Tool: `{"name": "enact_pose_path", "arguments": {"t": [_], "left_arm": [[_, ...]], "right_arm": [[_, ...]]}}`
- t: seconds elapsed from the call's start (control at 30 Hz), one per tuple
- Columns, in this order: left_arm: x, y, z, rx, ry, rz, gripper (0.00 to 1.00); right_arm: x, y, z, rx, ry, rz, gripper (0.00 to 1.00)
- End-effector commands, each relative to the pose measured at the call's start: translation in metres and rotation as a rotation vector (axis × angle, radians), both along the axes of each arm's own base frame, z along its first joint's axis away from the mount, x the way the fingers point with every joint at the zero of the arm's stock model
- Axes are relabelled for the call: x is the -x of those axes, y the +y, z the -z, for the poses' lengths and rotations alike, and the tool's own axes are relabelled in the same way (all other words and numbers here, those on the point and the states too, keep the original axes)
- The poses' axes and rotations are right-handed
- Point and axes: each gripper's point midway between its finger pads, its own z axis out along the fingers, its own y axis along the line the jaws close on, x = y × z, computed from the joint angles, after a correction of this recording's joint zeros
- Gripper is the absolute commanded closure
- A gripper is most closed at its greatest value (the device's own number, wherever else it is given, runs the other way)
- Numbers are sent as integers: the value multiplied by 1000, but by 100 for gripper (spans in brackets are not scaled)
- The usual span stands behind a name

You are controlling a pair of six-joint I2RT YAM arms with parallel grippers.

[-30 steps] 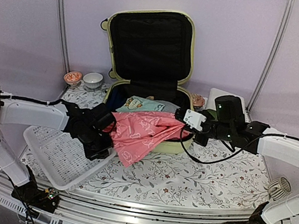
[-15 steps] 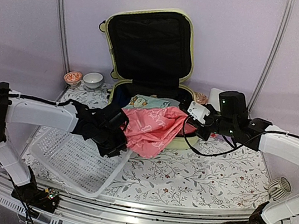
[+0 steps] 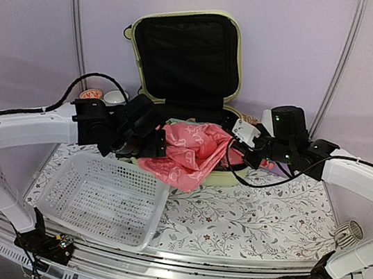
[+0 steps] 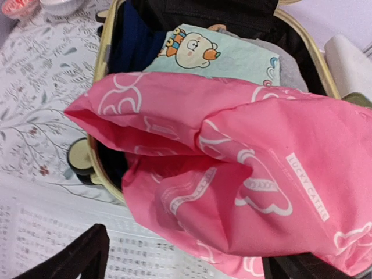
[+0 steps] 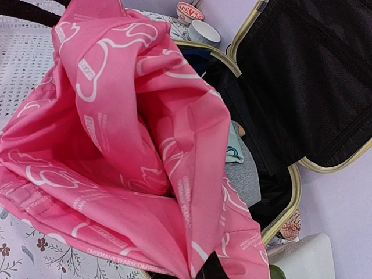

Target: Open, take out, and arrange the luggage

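Observation:
The pale yellow-green luggage (image 3: 217, 177) stands open at the back of the table, its black-lined lid (image 3: 185, 55) upright. A pink printed bag (image 3: 192, 151) hangs out over its front rim. My right gripper (image 3: 231, 148) is shut on the bag's right end; in the right wrist view only a black fingertip (image 5: 212, 268) shows under the pink bag (image 5: 128, 133). My left gripper (image 4: 186, 268) is open at the bag's left end, fingers (image 4: 87, 256) wide apart. A pale blue cartoon cloth (image 4: 215, 55) lies inside the luggage (image 4: 102, 58).
A white slatted basket (image 3: 104, 197) lies on the floral tablecloth at front left. Two small bowls (image 5: 203, 32) sit left of the luggage. A white roll (image 3: 268, 117) lies behind my right arm, and a small striped cup (image 3: 349, 234) sits at far right.
My left gripper has opened and let go of the pink bag, moving up toward the luggage. The basket has shifted right and settled flat. The right gripper keeps its hold.

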Motion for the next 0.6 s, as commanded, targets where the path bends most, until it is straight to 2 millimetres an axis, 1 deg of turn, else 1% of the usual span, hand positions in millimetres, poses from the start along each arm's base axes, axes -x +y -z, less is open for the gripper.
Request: {"name": "enact_pose_path", "arguments": {"t": [0.0,0.1,0.2,0.23,0.27,0.3,0.37,0.43,0.47,0.53,0.57], "left_arm": [[-1,29,-11,-268,-74,29,3],[1,5,-35,-285,-180,189,2],[5,-2,-63,-299,-280,272,2],[7,-6,-73,-284,-317,315,2],[8,-13,-88,-245,-377,356,2],[11,-19,-99,-217,-424,409,2],[18,-31,-115,-159,-503,530,2],[17,-38,-122,-121,-530,599,2],[15,-42,-121,-110,-522,629,2],[9,-50,-115,-114,-492,691,2],[8,-57,-108,-121,-470,729,2]], "right_arm": [[-1,9,-22,-55,-15,-19,98],[-1,9,-20,-50,-8,-22,98],[-1,8,-19,-42,-6,-21,98],[0,8,-19,-40,-7,-23,98],[0,8,-19,-40,-7,-24,98],[1,8,-18,-39,-6,-27,98],[1,8,-18,-39,-4,-31,98],[3,9,-18,-41,-2,-39,98],[3,10,-17,-39,0,-43,98],[4,10,-18,-41,2,-47,98],[4,10,-18,-41,2,-47,98]]}}
